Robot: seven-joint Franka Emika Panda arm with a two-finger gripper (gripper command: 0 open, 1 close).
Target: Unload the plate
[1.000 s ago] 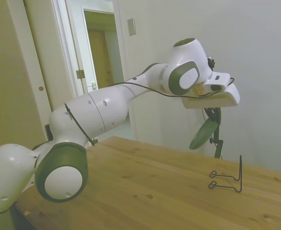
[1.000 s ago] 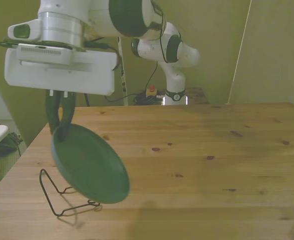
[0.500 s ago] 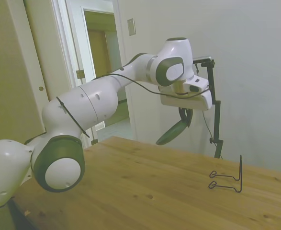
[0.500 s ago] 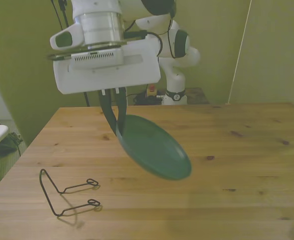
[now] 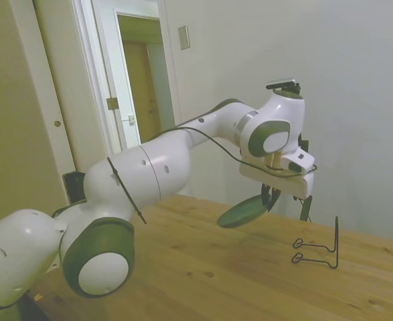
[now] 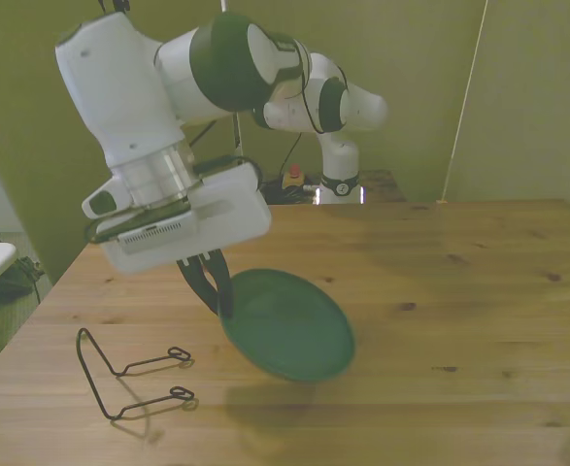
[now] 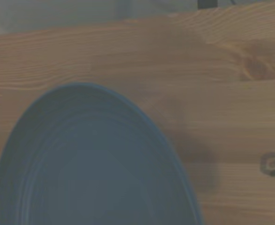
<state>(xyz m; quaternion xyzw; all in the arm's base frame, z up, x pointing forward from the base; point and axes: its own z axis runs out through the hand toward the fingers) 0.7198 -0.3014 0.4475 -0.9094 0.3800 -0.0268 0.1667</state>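
Front view: gripper clamped on the rim of the plate, fingers pinching the edge at the front view's left side of the plate. Plate is dark green, round, shallow raised rim, held in the air above the table, tilted, nearly flat with the far side a bit lower. Inside of the plate faces up, nothing in it. Its shadow falls on the wood just below. Wire stand sits on the table toward the front view's left, near the plate but apart from it, nothing resting in it. Stand is thin black wire, one upright loop and two prongs lying along the tabletop.

Side view: arm reaches in over the table, gripper pointing down with the plate hanging from it, plate seen almost edge-on, clear of the wood. Wire stand upright on the table beyond the plate, well clear of it, holding nothing.

Wrist view: plate fills most of the lower part, looks bluish here, faint concentric rings on the surface, no contents. Table grain visible past the rim, a knot in the wood, and a small dark loop that could be a prong end of the stand, too blurred to be sure.
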